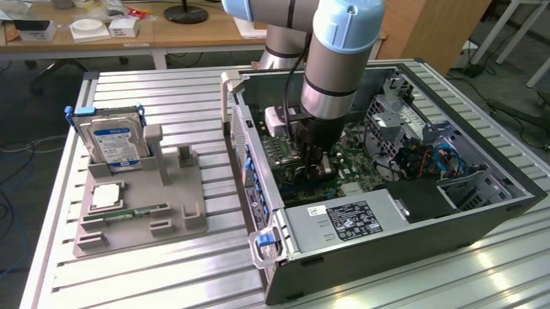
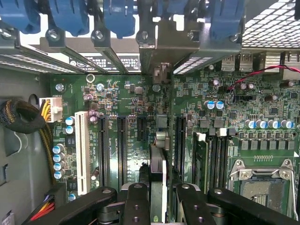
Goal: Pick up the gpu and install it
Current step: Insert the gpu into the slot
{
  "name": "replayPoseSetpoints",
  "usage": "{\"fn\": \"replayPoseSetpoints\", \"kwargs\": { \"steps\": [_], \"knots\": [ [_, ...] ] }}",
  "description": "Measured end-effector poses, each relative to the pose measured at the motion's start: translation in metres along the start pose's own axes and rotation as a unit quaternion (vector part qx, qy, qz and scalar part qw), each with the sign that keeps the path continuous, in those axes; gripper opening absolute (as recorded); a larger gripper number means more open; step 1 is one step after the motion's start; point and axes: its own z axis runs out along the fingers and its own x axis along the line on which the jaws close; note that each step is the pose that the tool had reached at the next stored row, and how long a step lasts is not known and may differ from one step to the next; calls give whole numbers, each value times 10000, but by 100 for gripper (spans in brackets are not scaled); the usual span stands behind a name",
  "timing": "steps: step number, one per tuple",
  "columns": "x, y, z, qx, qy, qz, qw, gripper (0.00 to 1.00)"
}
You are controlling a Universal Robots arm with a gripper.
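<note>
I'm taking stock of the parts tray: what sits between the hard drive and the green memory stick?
A square silvery chip lies in the grey tray between the hard drive and the memory stick, seen in the exterior view.

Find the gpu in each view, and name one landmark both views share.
Wrist view: the gpu stands edge-on between the fingers, over the motherboard.
Exterior view: it is held at the gripper, inside the open computer case.
Shared landmark: the green motherboard.

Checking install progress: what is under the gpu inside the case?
The gpu, gripped edge-on by the jaws, hangs over the green motherboard and its black slots. Whatever lies directly beneath is covered by the card.
</note>
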Motion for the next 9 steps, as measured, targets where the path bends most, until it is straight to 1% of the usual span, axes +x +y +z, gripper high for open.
{"fn": "replayPoseSetpoints", "kwargs": {
  "steps": [9],
  "knots": [
    [-2,0,-5,0,-8,0,10000,27]
  ]
}}
